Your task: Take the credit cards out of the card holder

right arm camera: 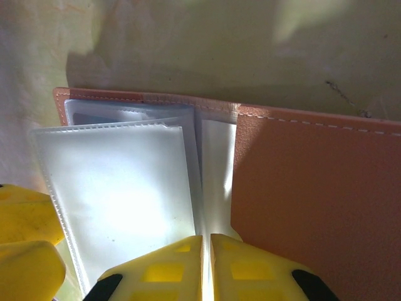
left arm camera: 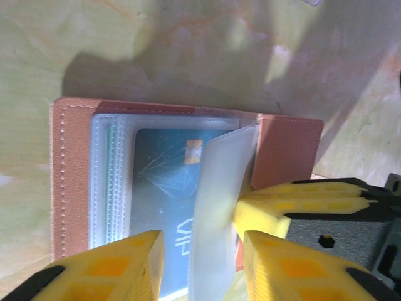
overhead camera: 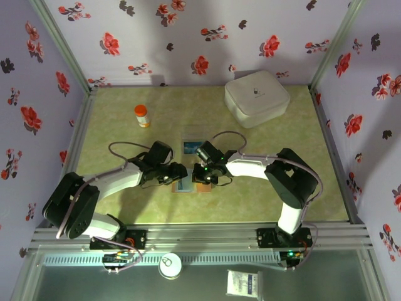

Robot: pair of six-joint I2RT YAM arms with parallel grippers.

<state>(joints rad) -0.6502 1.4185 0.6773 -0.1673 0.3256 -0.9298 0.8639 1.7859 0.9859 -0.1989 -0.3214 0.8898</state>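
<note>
Right gripper [right arm camera: 207, 243] pinches a clear sleeve [right arm camera: 119, 188] of the open card holder [right arm camera: 313, 207], baring the blue credit card [left arm camera: 163, 188] inside, which lies lengthwise toward the half-spread left gripper [left arm camera: 200, 241].

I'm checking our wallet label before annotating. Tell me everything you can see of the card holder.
The card holder is a small bifold of tan-brown, leather-like material with pale stitching along its edges. It lies open on the green table between the arms. Inside is a stack of clear plastic sleeves; a blue card with a gold chip sits in one. The right gripper is shut on one sleeve leaf, holding it upright; the left gripper stands open astride the near edge.
</note>
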